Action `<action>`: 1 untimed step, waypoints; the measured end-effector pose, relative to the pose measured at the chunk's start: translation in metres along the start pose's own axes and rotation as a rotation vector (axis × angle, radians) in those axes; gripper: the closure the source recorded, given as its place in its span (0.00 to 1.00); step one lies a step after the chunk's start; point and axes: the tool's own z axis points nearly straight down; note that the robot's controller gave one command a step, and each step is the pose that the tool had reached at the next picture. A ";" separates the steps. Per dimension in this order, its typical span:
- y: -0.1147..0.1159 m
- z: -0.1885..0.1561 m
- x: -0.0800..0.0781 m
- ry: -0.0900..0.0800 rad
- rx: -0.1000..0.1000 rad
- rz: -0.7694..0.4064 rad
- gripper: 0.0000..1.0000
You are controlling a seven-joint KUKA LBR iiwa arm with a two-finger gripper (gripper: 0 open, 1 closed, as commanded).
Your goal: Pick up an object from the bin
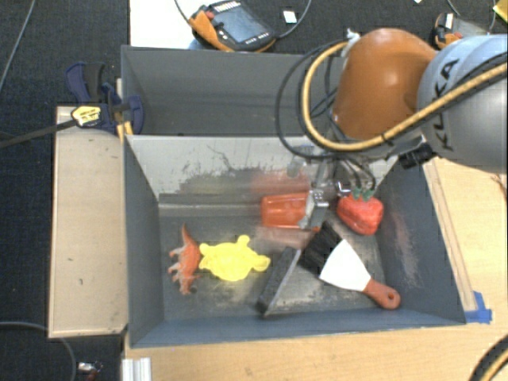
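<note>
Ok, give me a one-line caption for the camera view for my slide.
Claw low beside an orange block, a toy strawberry and a brush close by in the bin.

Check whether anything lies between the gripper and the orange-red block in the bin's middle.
Nothing visible does: the gripper sits at the end of the orange-red block nearest the toy strawberry, which lies beyond it.

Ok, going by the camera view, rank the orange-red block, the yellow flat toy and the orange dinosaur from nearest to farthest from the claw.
1. Orange-red block: right beside the claw, on its left in the view, at the bin's back middle.
2. Yellow flat toy: further left and nearer the front.
3. Orange dinosaur: farthest, by the bin's left wall.
</note>
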 end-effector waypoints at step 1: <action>0.000 -0.004 -0.002 -0.007 0.000 0.002 0.00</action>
